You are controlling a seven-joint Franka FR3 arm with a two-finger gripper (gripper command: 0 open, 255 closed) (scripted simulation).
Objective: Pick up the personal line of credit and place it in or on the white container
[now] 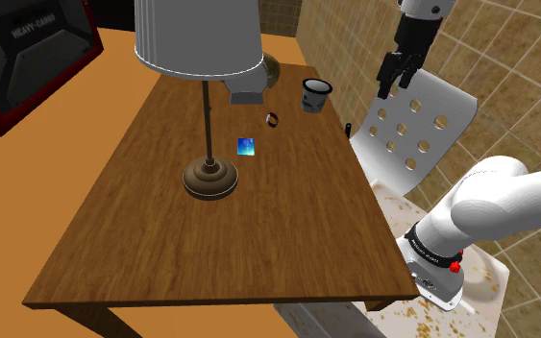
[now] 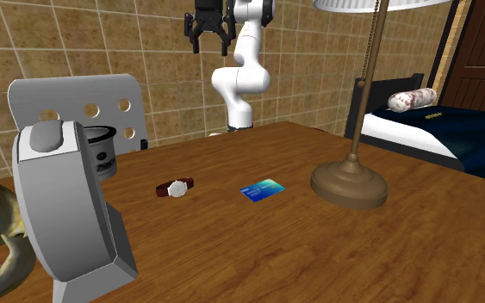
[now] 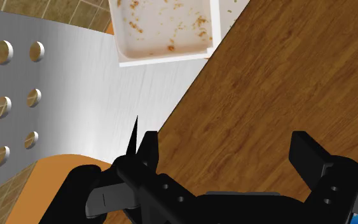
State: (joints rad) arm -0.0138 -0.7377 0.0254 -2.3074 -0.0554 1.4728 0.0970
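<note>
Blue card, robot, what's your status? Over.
Gripper open, empty, high near the chair. Blue card flat on table, untouched. Lamp close beside it, may crowd the approach.

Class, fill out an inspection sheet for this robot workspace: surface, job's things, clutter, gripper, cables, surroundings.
Surface: wooden table, with everything on it grouped toward one end.
Job's things: blue card lying flat; black-rimmed cup upright near the table's edge, apart from the card.
Clutter: lamp, wristwatch, grey device.
Gripper: gripper open, holding nothing, raised over the table's edge by the grey chair.
Cables: nothing seen.
Surroundings: tiled wall, bed, black crate.
</note>
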